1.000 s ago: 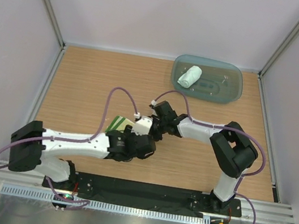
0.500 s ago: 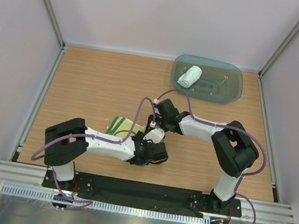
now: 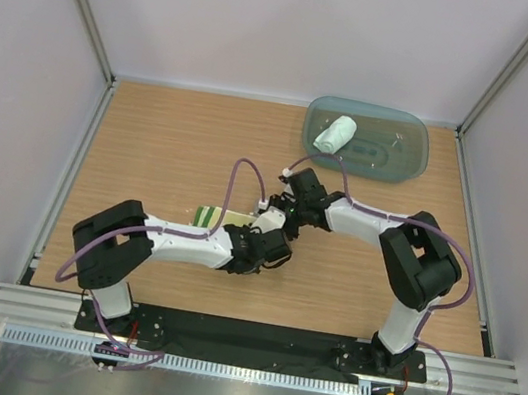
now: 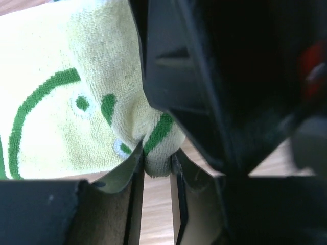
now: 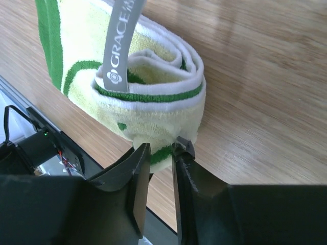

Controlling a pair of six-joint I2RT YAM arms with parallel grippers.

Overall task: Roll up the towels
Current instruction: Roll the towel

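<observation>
Yellow towel (image 3: 212, 217) half rolled near middle of surface (image 3: 172, 142), bit toward 9 o'clock. Left hand (image 4: 156, 164) nearly closed, pinching soft fold. Right hand (image 5: 162, 149) nearly closed, at roll's edge. Cloth light, floppy, likely unrolls; best pinch edges. White towel (image 3: 335, 134) in tray (image 3: 407, 159), 1 o'clock.

The wooden tabletop (image 3: 152, 138) carries a teal tray (image 3: 405, 171) at its far right and, mid-table, a seemingly part-rolled yellow-green towel (image 3: 210, 217).

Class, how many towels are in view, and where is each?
2. A rolled white towel lies in the tray, far right; a yellow-green towel lies mid-table, pinched by the left gripper.
</observation>
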